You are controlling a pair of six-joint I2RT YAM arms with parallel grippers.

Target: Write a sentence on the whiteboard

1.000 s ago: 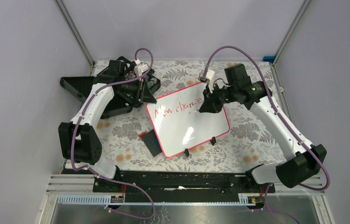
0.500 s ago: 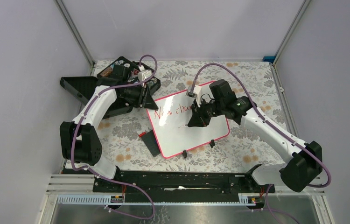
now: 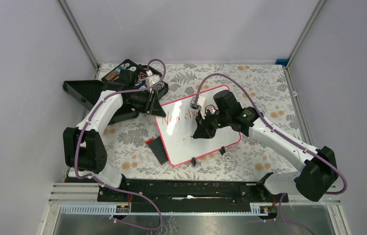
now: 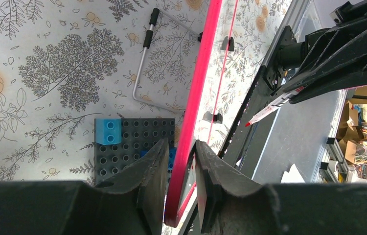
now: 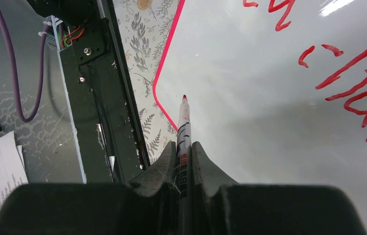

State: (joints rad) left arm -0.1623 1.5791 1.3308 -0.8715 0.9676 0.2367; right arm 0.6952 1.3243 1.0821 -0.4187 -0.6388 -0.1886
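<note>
White and glossy, the rectangular whiteboard with a thin pink-red frame lies mid-frame in the overhead view, red handwritten words along its upper edge, the left gripper at its upper-left corner, the right gripper over its middle. From the left wrist, black fingers straddle the frame slightly apart, a sliver of gap showing. From the right wrist, jaws clamp a white red-tipped marker, tip over bare board at centre.

The right gripper's black fingers pinch a slim white marker, its red tip over a bare patch of the glossy, red-framed whiteboard. Red handwritten strokes cross the upper right.
</note>
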